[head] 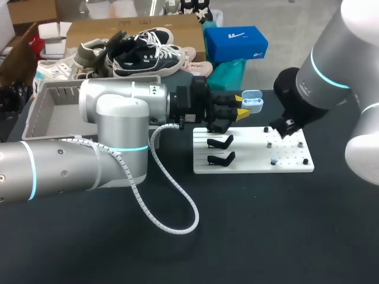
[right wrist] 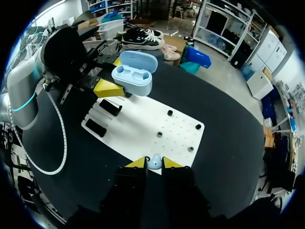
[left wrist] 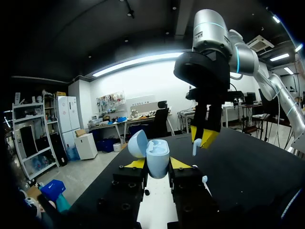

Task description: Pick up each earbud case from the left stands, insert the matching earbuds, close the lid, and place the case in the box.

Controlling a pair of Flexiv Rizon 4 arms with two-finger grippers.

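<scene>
My left gripper [head: 241, 105] is shut on a pale blue earbud case [head: 251, 101], held just above the white board's [head: 254, 167] back edge. The case [left wrist: 157, 160] sits between the yellow tips with its lid [left wrist: 137, 143] swung open, and both sockets [right wrist: 129, 72] show no earbuds. My right gripper [right wrist: 153, 163] is shut on a small pale earbud [right wrist: 153, 161], above the board's right part [head: 278, 131]. Seen from the left wrist, it hangs just past the case [left wrist: 202, 138]. Two bare black stands [head: 220, 142] lie on the board's left half.
A grey bin [head: 53, 106] stands at the table's back left, behind my left arm. Small black pegs [head: 305, 161] dot the board's right half, and a small pale piece [head: 273, 160] sits among them. My left arm's white coiled cable [head: 172, 213] loops over the table in front.
</scene>
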